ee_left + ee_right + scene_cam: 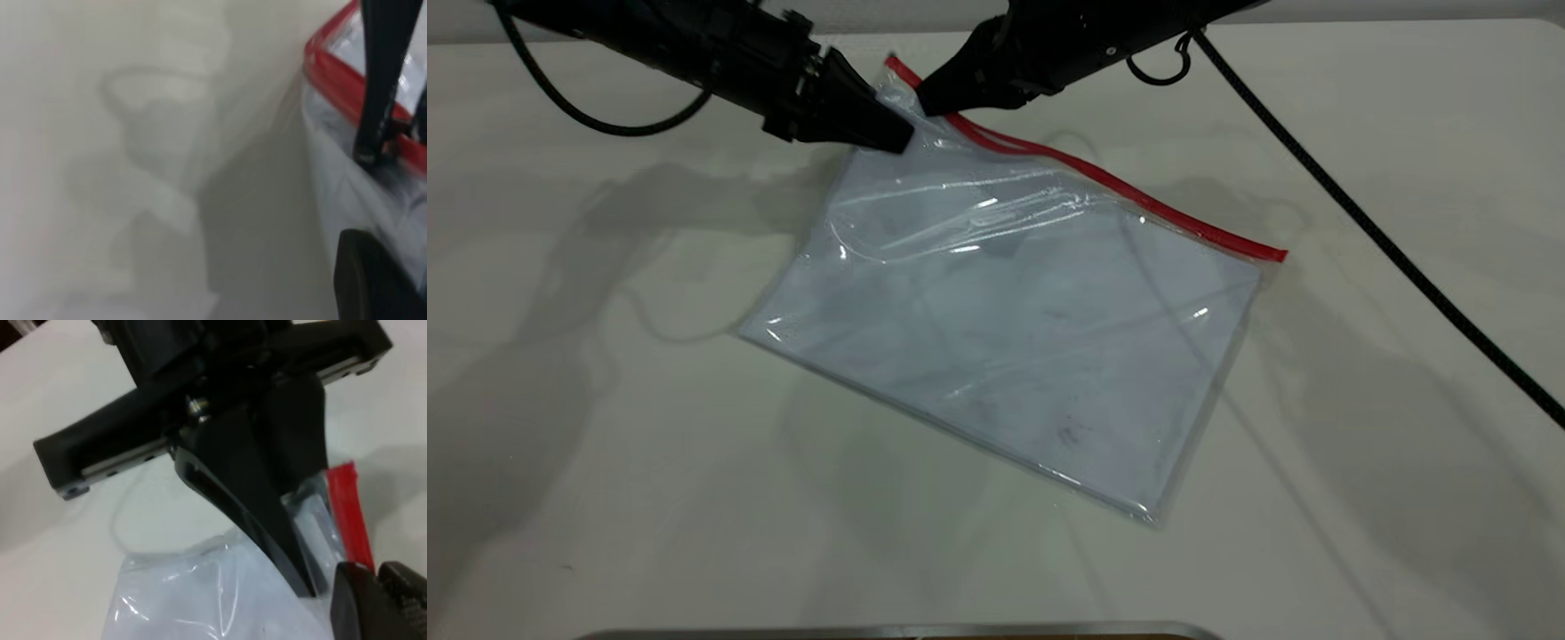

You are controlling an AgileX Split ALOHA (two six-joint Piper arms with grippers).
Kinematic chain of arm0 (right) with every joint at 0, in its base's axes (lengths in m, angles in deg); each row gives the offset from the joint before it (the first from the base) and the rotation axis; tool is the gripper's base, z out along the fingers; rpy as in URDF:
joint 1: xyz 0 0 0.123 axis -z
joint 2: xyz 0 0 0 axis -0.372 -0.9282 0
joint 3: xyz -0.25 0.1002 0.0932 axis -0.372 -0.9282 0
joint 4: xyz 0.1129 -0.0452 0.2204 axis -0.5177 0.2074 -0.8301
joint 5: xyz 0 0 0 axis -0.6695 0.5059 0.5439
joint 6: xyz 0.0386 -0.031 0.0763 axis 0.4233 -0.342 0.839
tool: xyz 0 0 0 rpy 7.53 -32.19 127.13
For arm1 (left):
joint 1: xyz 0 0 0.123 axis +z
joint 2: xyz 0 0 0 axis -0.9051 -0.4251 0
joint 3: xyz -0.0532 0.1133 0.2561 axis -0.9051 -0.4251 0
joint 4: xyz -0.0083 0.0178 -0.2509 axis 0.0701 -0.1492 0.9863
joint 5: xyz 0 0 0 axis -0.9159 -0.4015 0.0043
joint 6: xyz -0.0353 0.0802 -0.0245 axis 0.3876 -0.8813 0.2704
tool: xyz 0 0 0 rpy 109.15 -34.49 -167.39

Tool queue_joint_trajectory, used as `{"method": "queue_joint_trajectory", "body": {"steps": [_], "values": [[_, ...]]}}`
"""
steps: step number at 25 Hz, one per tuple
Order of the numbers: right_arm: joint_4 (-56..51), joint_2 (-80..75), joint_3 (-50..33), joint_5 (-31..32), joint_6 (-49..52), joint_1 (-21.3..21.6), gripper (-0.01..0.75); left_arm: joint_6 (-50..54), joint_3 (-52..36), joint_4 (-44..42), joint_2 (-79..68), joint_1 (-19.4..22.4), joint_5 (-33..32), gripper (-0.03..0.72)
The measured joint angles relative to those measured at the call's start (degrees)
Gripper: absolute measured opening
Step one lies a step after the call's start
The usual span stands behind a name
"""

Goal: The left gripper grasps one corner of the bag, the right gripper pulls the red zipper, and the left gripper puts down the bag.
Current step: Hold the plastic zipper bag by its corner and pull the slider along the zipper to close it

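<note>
A: Where is the bag (1014, 338)?

B: On the white desk (605, 498), roughly in the middle and turned at an angle. Most of it lies flat, with one corner reaching toward the desk's near edge. The part toward the far edge is lifted and crumpled.

A: And the red zipper (1103, 178)?

B: It runs along the bag's far long edge, from the raised corner near the desk's far edge down to the corner toward the right edge. Close to the raised end the two red strips stand slightly apart.

A: What holds the corner of the bag (896, 82) up?

B: The left gripper (898, 138). It reaches in from the far left, its jaws pressed together on the plastic just below that corner. In the right wrist view the same gripper (293, 553) shows its dark jaws pinching the clear film beside the red strip's end (348, 513).

A: The right gripper (929, 102)?

B: It comes in from the far right, a thin black cable (1369, 222) trailing off it across the desk. Its tips sit right at the zipper, just beside the left gripper. The left wrist view shows a thin dark finger (380, 87) crossing the red strip (333, 73). Its jaws are pinching the zipper.
</note>
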Motion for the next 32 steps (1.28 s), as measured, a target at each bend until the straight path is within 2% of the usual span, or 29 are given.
{"method": "queue_joint_trajectory", "body": {"steps": [8,18,32], "values": [[-0.06,0.05,0.02,0.05,-0.45,2.19,0.032,-0.18,-0.17,7.23,-0.05,3.27,-3.31,0.051],[5.20,-0.06,0.02,-0.76,-0.39,6.49,0.032,-0.36,-0.17,16.61,-0.05,6.18,-3.53,0.051],[17.57,-4.25,0.02,1.24,7.38,13.11,0.032,-1.42,-0.28,19.49,-0.05,7.03,-3.48,0.051]]}}
